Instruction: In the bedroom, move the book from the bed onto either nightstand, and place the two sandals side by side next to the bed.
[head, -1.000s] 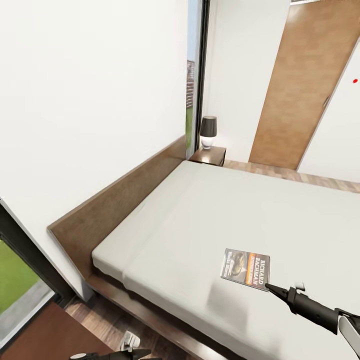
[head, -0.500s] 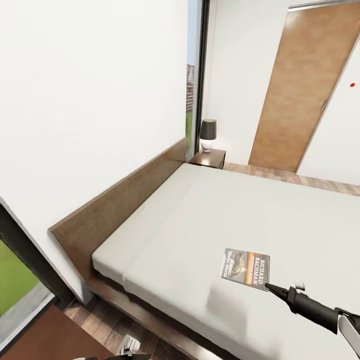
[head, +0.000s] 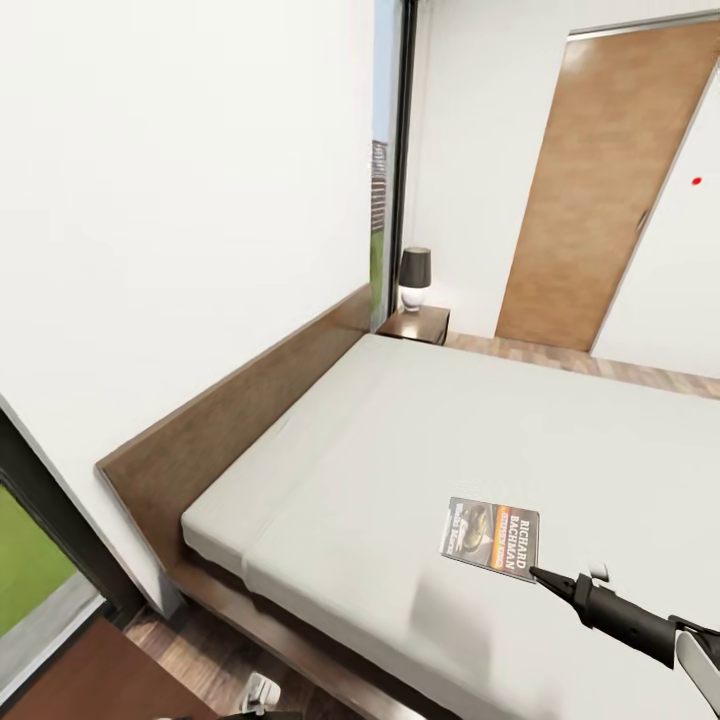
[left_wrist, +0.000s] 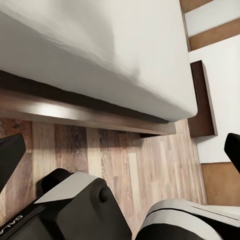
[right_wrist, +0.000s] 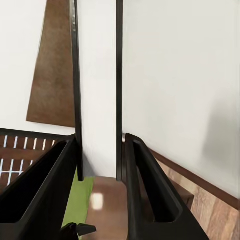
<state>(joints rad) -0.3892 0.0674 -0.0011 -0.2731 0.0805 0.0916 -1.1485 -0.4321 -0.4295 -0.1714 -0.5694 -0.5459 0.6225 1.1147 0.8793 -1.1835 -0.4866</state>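
Head view first: the book (head: 490, 534) is held up above the whitish mattress of the bed (head: 420, 440), near its lower right part. White letters beside the cover's orange band read "RICHARD BACHMAN"; smaller lines beside them are too blurred for me to read. My right gripper (head: 534, 572) comes in low from the right, its dark tip just at the book's near edge.

Right wrist view shows my two black fingers (right_wrist: 47, 185) standing a narrow gap apart, with the book held between them. Past them I see a white wall and a dark window frame (right_wrist: 119, 90).

Left wrist view shows the fingertips (left_wrist: 10, 155) of my left gripper (left_wrist: 122, 152) at opposite edges, spread wide and empty, above the wood-plank floor (left_wrist: 125, 165) beside the bed's dark wooden frame.

At the far corner of the bed stands the nightstand (head: 415, 323), with a dark-shaded lamp (head: 414, 277) on it. A brown door (head: 595, 190) stands beyond, and a tall window (head: 392, 160) meets the headboard (head: 240, 400).
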